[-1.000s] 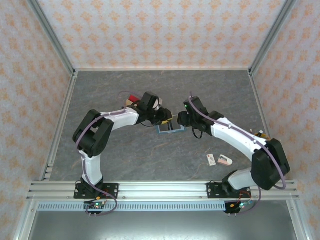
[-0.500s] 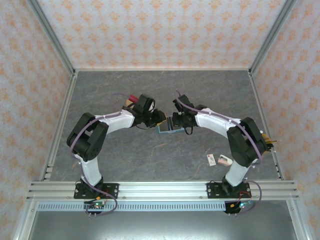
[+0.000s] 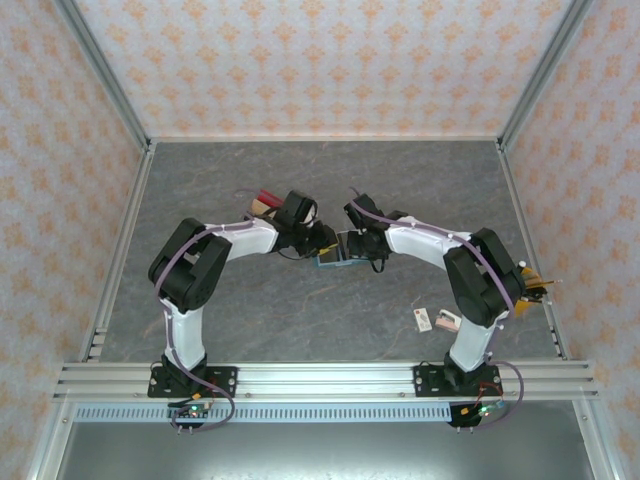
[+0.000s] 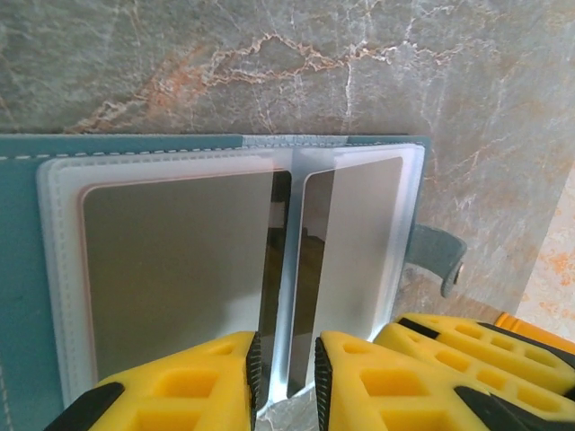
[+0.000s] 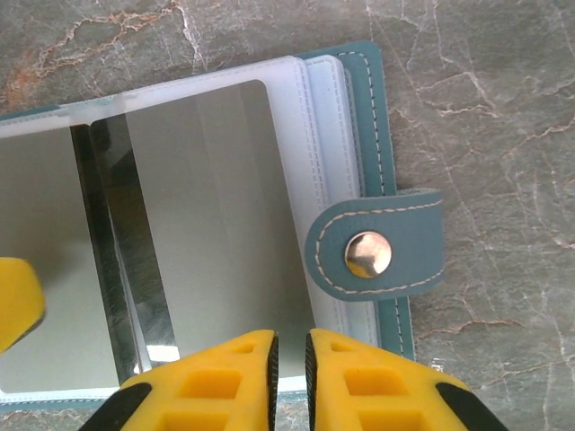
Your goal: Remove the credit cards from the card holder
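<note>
Grey marbled table (image 3: 300, 310) with open teal card holder (image 3: 335, 259), white tag (image 3: 423, 319), pinkish lump (image 3: 448, 321)

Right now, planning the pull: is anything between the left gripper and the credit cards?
Only the clear sleeves of the card holder, which cover both credit cards; the left gripper sits at the sleeves' edge.
</note>
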